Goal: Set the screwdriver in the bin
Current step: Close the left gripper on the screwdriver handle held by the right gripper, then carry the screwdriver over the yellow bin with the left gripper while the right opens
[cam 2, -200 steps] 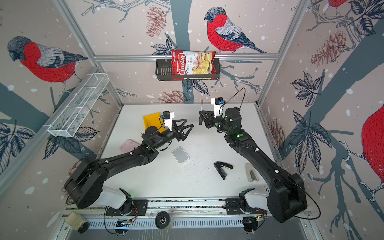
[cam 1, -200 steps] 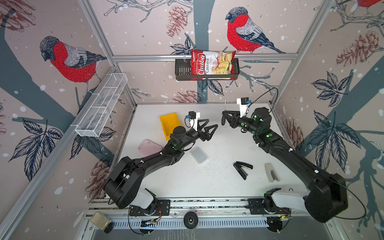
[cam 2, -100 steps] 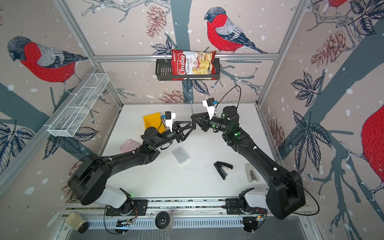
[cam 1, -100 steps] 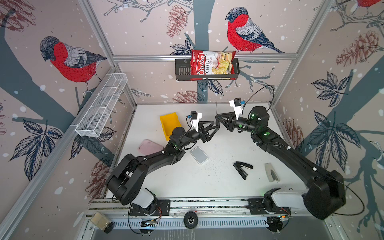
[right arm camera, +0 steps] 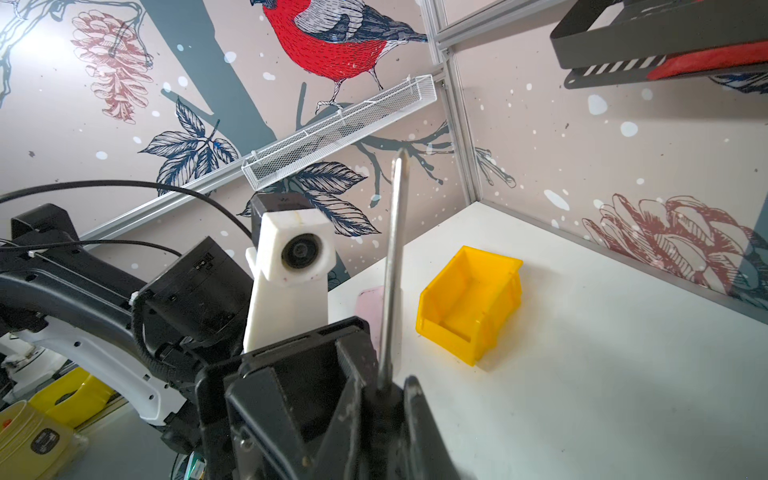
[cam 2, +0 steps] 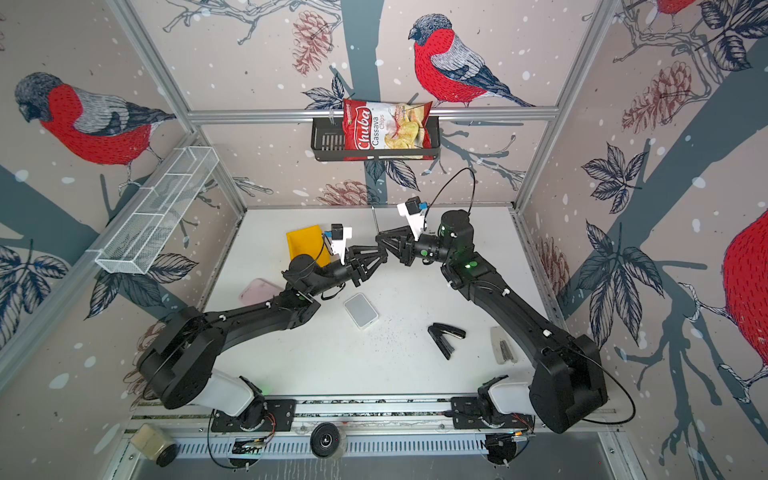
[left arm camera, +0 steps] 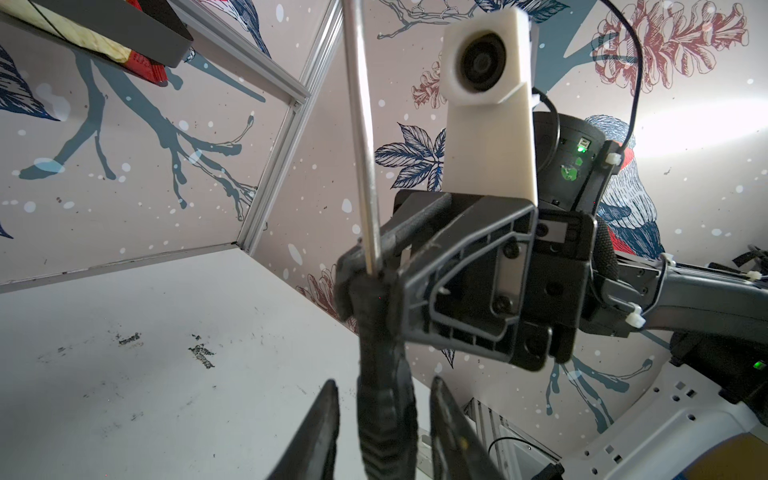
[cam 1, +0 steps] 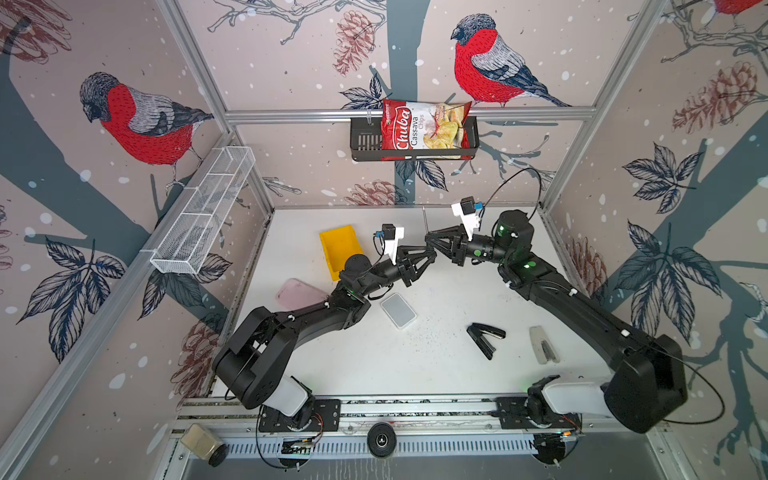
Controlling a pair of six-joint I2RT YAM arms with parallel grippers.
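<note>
As the right hand [cam 1: 432, 242] clamps the slim, metal-shafted screwdriver [cam 1: 424, 218] upright, the left hand [cam 1: 430, 254] straddles its ribbed black handle, jaws slightly apart. The yellow plastic bin [cam 1: 338, 249] sits near the left hand, with a "Chuba Cassava Chips" bag [cam 1: 424, 126] beyond.

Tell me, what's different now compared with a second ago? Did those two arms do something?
The right tool, gripping the screwdriver upright, swung left toward the middle. The left tool stayed nearly in place and narrowed its jaws around the handle, though gaps still show on either side. Nothing was let go. The yellow bin and the stapler stayed put.
</note>
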